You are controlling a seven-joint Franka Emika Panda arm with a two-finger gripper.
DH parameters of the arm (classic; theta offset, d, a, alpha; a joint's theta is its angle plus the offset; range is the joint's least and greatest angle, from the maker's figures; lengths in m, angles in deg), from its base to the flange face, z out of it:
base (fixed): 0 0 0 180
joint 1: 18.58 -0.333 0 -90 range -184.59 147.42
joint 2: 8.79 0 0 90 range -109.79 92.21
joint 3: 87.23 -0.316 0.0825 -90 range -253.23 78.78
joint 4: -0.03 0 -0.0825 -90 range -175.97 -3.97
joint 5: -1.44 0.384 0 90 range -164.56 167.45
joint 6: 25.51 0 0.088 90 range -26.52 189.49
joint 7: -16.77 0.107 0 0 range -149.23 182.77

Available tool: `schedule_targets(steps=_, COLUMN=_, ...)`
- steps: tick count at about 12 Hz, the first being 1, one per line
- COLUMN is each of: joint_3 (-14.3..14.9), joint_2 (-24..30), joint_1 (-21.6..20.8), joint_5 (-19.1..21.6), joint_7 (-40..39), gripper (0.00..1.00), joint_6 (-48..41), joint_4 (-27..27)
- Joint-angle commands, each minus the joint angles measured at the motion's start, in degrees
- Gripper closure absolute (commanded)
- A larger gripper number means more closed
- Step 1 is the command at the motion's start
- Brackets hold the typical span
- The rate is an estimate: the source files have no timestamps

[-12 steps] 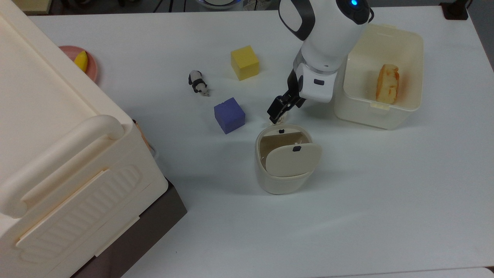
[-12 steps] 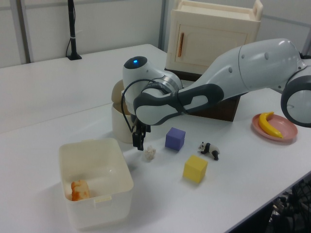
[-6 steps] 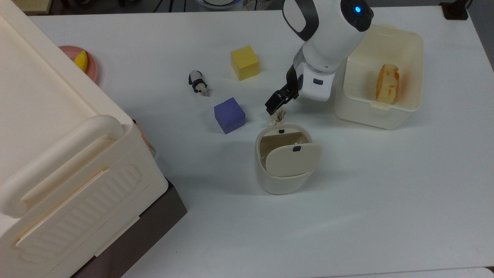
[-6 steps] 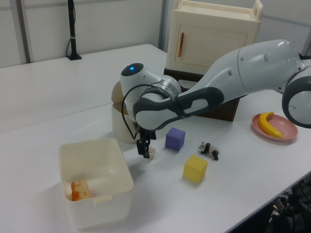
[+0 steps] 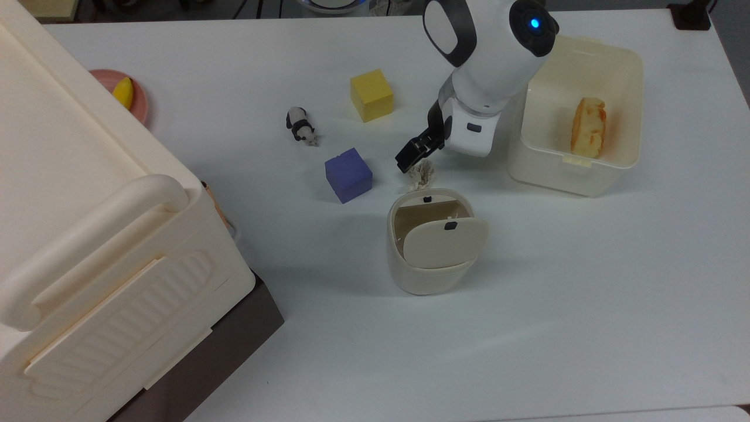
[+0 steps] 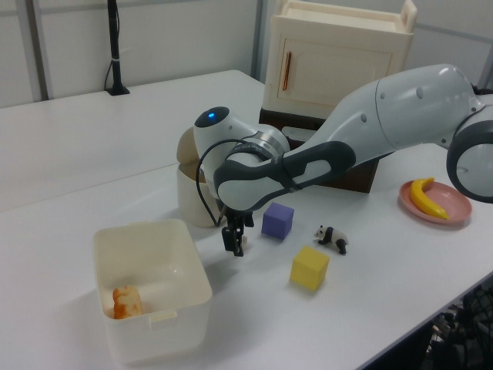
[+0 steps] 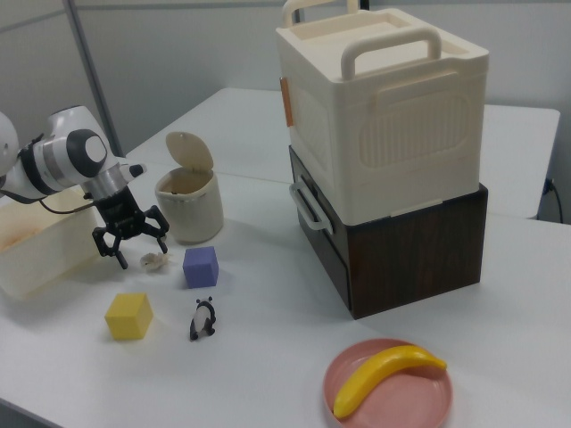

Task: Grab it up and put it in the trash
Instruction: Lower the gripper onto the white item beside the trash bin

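The gripper [image 7: 130, 236] hung with its fingers spread apart, left of centre in the right view, just above the tissue [image 7: 154, 260]. The tissue lay on the table [image 7: 294, 339], near the bin [image 7: 189, 207] with its flap tilted up.

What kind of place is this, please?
Probably a robot test lab: a white table holds toy props, like coloured cubes and a panda figurine, while the arm's open end effector hangs over a tissue wad.

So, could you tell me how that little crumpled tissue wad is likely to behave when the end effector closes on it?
The tissue wad looks wrinkled and loosely crumpled, so it will probably squash rather than resist. It seems very light for its size, so a nudge from the open end effector might slide it across the smooth white table. Its irregular shape suggests it will not roll far.
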Motion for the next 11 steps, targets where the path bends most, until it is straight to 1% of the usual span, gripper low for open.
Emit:
schedule_targets(steps=1, joint_3=-0.1, joint_2=1.6, joint_1=2.1, joint_5=-0.3, joint_7=-2.6, gripper=0.02, joint_6=-0.3, joint_4=-1.0)
schedule_targets(steps=3, joint_3=-0.1, joint_2=1.6, joint_1=2.2, joint_5=-0.3, joint_7=-2.7, gripper=0.1, joint_6=-0.1, joint_4=-1.0)
schedule_targets(steps=4, joint_3=-0.1, joint_2=1.6, joint_1=2.2, joint_5=-0.2, joint_7=-3.1, gripper=0.11, joint_6=-0.1, joint_4=-1.0)
schedule_targets(steps=7, joint_3=-0.1, joint_2=1.6, joint_1=1.7, joint_5=-0.3, joint_7=-3.4, gripper=0.05, joint_6=-0.1, joint_4=-1.0)
schedule_targets(steps=8, joint_3=-0.6, joint_2=1.7, joint_1=1.6, joint_5=-0.3, joint_7=-3.5, gripper=0.05, joint_6=-0.2, joint_4=-0.9)
schedule_targets(steps=9, joint_3=-1.8, joint_2=1.6, joint_1=2.0, joint_5=-0.3, joint_7=-3.6, gripper=0.05, joint_6=-0.2, joint_4=-1.0)
schedule_targets(steps=11, joint_3=-2.0, joint_2=1.6, joint_1=1.9, joint_5=-0.3, joint_7=-4.8, gripper=0.04, joint_6=-0.3, joint_4=-1.0)
